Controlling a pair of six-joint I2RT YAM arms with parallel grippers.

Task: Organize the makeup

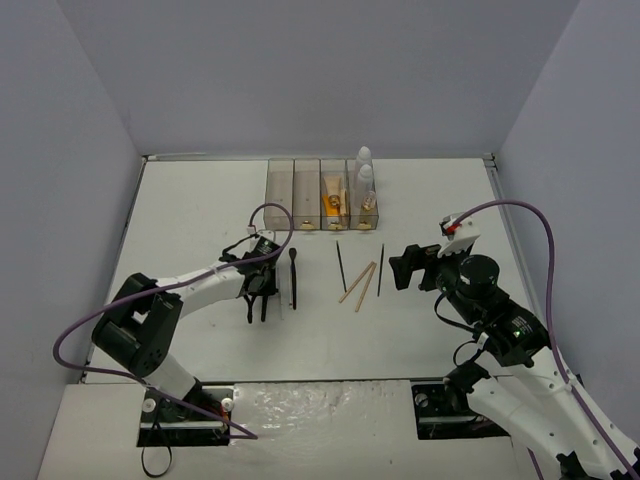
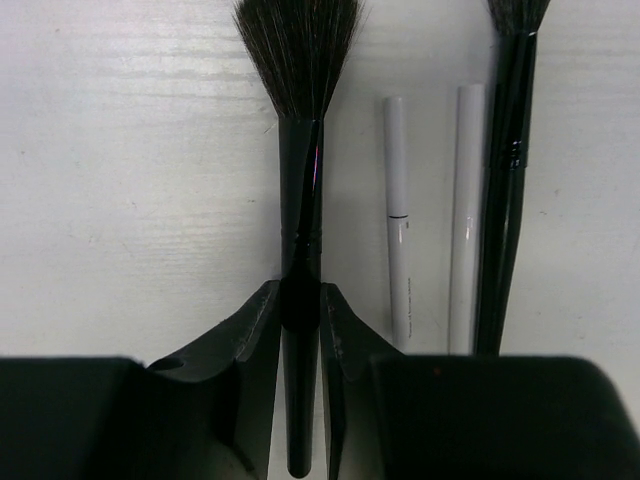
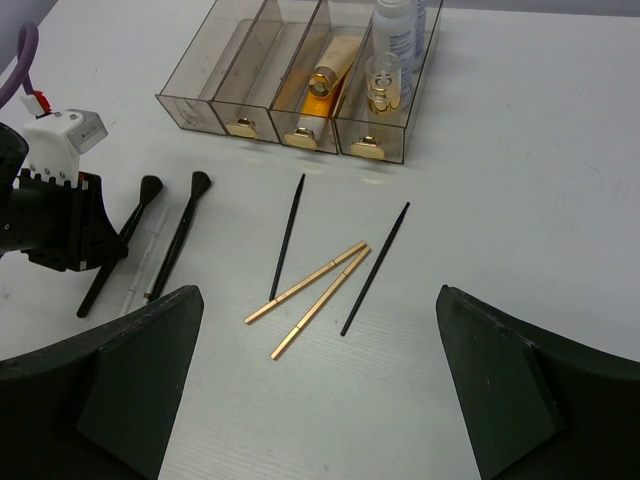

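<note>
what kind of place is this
Probably a robot lab test cell: plain grey panels wall in a white table, and a left arm and right arm are bolted at its near edge.

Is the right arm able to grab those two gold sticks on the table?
Probably yes. The right gripper is open with nothing in it, and the tan sticks lie bare on the table in front of it. Two thin black pencils flank them, one tip very close, so it might bump that.
</note>
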